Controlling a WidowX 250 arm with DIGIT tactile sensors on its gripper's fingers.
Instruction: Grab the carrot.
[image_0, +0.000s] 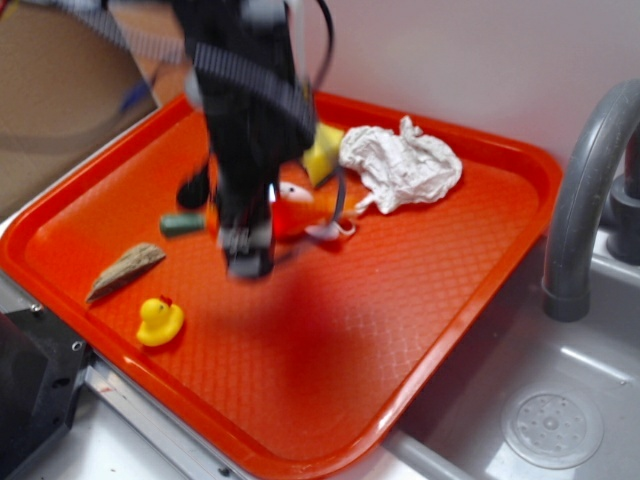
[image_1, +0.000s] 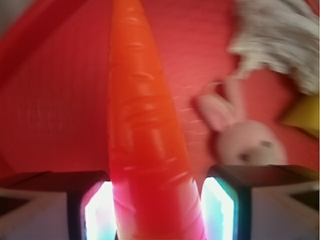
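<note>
Wrist view shows the carrot running lengthwise between the two fingers of the hand, its tapered tip pointing away; the pads appear to touch its sides, though blur makes contact uncertain. Beside it lies a pink toy bunny. On the orange tray sit a yellow rubber duck and crumpled white cloth.

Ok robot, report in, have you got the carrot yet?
Gripper closed, jaws either side of the glossy orange plastic carrot. Grip not confirmed. Small pink bunny toy beside it, not blocking.
</note>
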